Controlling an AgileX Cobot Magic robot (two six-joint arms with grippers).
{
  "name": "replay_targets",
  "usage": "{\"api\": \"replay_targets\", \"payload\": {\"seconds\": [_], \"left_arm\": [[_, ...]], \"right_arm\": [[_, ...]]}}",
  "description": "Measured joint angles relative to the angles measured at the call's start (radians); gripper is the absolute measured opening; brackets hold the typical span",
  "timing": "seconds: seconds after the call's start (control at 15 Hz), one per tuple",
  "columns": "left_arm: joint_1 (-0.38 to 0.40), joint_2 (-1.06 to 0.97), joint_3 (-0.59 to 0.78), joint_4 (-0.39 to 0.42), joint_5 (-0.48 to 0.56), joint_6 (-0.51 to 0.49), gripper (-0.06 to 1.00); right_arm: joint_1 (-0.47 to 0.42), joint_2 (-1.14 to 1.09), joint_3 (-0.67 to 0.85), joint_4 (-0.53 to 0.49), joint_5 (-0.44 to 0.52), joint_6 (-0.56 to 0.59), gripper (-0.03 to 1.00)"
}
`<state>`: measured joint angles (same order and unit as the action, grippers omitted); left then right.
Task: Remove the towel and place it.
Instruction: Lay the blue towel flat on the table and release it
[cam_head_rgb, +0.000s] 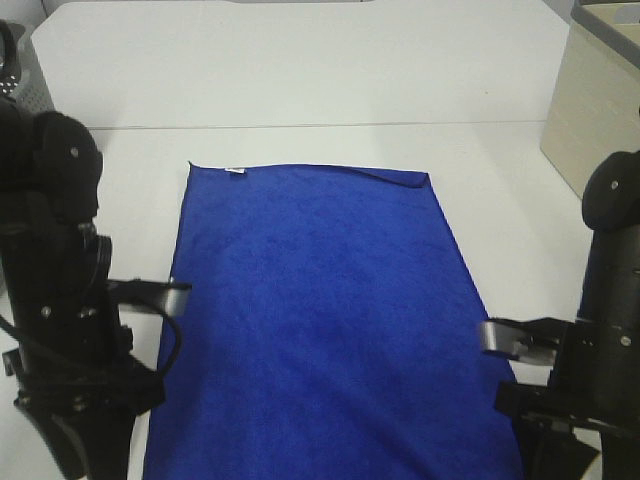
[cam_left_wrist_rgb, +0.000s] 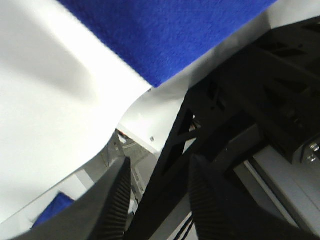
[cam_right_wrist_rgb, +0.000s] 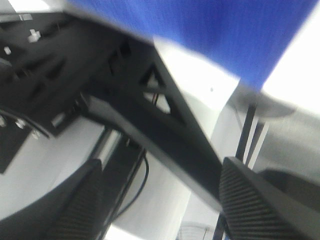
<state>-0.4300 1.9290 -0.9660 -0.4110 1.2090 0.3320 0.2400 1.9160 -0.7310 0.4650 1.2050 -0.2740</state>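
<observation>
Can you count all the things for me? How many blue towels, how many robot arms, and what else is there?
Blue towel: 1
Robot arms: 2
Beige box: 1
Metal bin: 1
Total: 5

A white worktop (cam_head_rgb: 300, 70) fills the high view, with a thin seam (cam_head_rgb: 330, 126) running across its far half from 9 to 3 o'clock. At 2 o'clock a beige box (cam_head_rgb: 597, 110) stands by the edge. At 10 o'clock sits a grey perforated metal container (cam_head_rgb: 35, 80), partly cut off.
</observation>
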Motion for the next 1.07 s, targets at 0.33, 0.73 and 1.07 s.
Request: {"api": "replay_targets", "payload": {"seconds": [0.33, 0.73, 1.07], "left_arm": [[0.048, -0.153, -0.267, 0.172, 0.004, -0.198, 0.52], [0.213, -0.135, -0.531, 0.249, 0.004, -0.280, 0.56], [0.336, -0.036, -0.579, 0.232, -0.033, -0.267, 0.56]], "right_arm": [[0.000, -0.077, -0.382, -0.067, 0.006, 0.058, 0.63], [-0.023, 0.015, -0.914, -0.108, 0.007, 0.074, 0.63], [-0.157, 0.213, -1.156, 0.056, 0.008, 0.049, 0.63]]}}
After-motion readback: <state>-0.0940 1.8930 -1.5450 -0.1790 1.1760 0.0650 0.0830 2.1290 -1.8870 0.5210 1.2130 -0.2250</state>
